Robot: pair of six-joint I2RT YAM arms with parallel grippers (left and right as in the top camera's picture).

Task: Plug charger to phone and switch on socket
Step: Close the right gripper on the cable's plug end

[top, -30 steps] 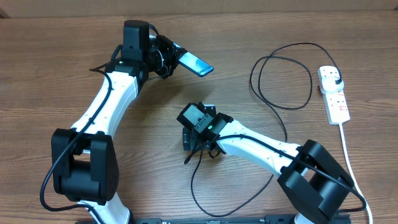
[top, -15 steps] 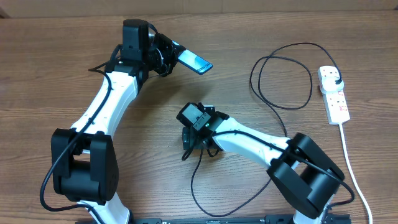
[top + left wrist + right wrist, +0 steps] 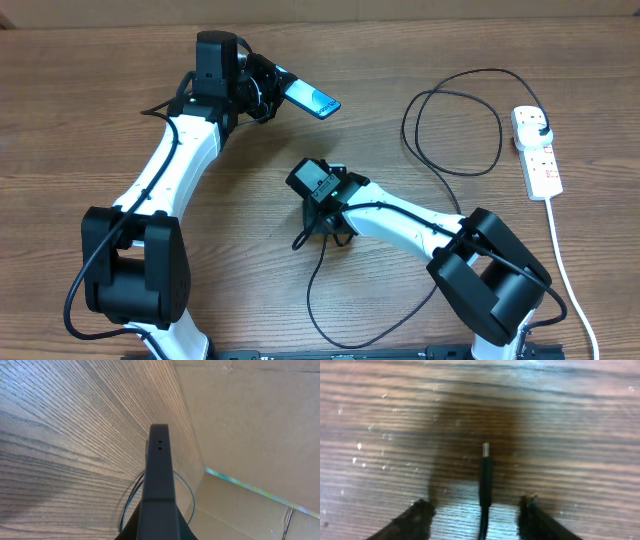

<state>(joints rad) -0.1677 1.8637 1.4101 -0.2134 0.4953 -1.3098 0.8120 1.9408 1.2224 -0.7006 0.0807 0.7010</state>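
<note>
Between the parted jaws of the right gripper (image 3: 476, 512), the charger (image 3: 485, 477) tip is shown lying ungrasped. The phone (image 3: 313, 100) is held clamped in the closed left gripper (image 3: 272, 88), well apart from that tip. Plugging in and switching the socket (image 3: 538, 160) are judged outstanding.

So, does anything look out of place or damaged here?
Nothing is damaged or spilled. Only the phone is unusual: it does not lie on the table; the left end effector holds it tilted in the air. The charger tip lies flat inside the open right end effector, not gripped.
</note>
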